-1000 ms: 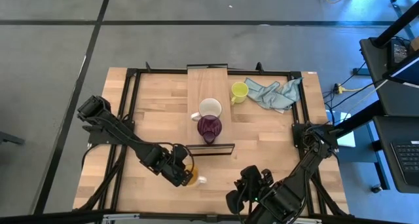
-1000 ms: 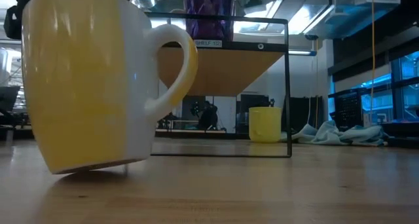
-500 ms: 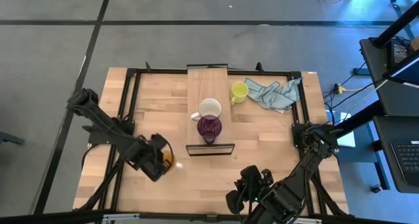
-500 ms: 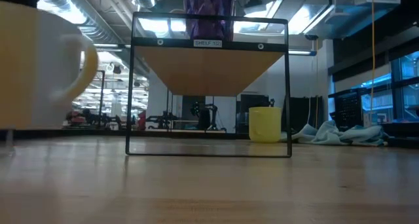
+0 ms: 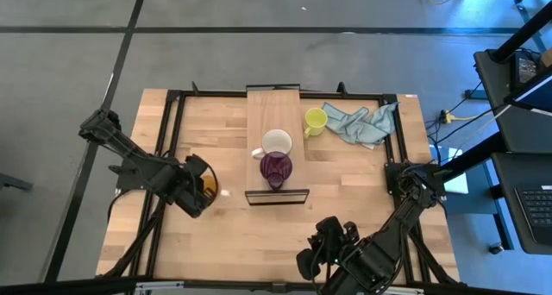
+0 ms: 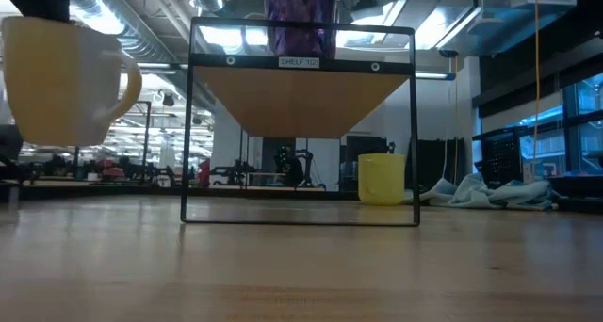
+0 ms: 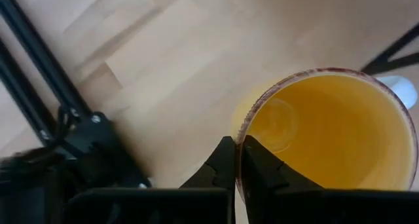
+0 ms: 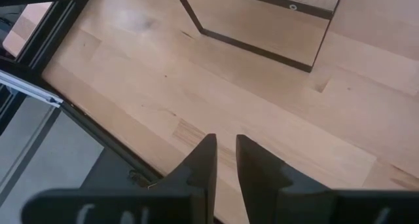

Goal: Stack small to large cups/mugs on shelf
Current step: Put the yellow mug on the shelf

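Overhead, shelf frame label "SHELF", left hand pinching orange mug rim

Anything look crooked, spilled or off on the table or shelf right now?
Nothing spilled or broken. One oddity: the blue-grey cloth lies crumpled beside the yellow mug. The white mug and purple mug stand upright on the shelf. The left gripper holds the orange mug by its rim, off the table.

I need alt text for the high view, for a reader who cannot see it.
Seen from above, the left gripper holds an orange mug over the table's left side. A white mug and a purple mug stand on the shelf; a yellow mug stands beside it.
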